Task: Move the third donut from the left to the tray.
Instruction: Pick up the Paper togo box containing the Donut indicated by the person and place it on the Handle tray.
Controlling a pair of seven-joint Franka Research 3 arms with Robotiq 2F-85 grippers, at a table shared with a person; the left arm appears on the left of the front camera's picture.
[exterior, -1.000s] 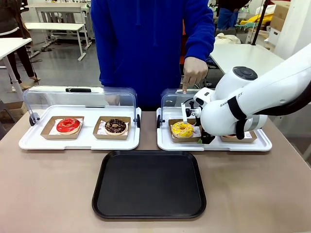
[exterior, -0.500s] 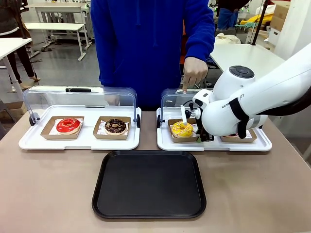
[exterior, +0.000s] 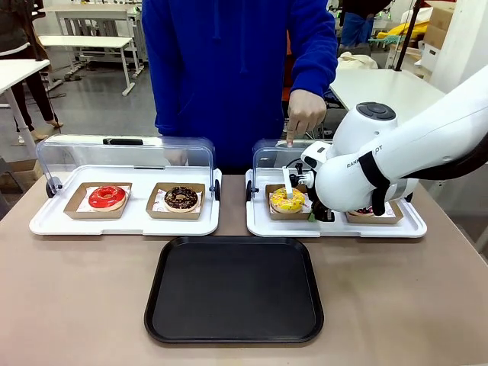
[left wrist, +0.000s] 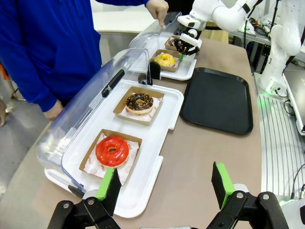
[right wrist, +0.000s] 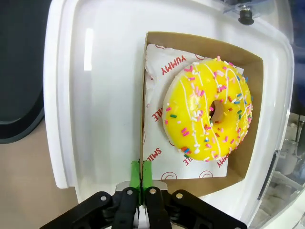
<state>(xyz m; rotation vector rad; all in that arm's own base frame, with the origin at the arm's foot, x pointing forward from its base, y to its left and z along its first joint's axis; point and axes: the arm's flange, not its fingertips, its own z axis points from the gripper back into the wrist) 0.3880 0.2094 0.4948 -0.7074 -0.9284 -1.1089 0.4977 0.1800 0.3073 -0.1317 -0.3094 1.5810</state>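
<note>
Yellow-iced donut (right wrist: pixel 208 109) is seen lying in its brown cardboard box (right wrist: pixel 252 119), just beyond and to one side of the right tool (right wrist: pixel 141 174). That tool's jaws are pinched shut on the box's near wall. In the front view the tool's fingers are visible below the white arm (exterior: pixel 381 164), and the neighbouring box is largely covered. The black tray (exterior: pixel 234 290) lies bare on the surface, on the robot's side of the white tray (right wrist: pixel 95 95). The left tool (left wrist: pixel 164 188) is held wide, gripping nothing.
</note>
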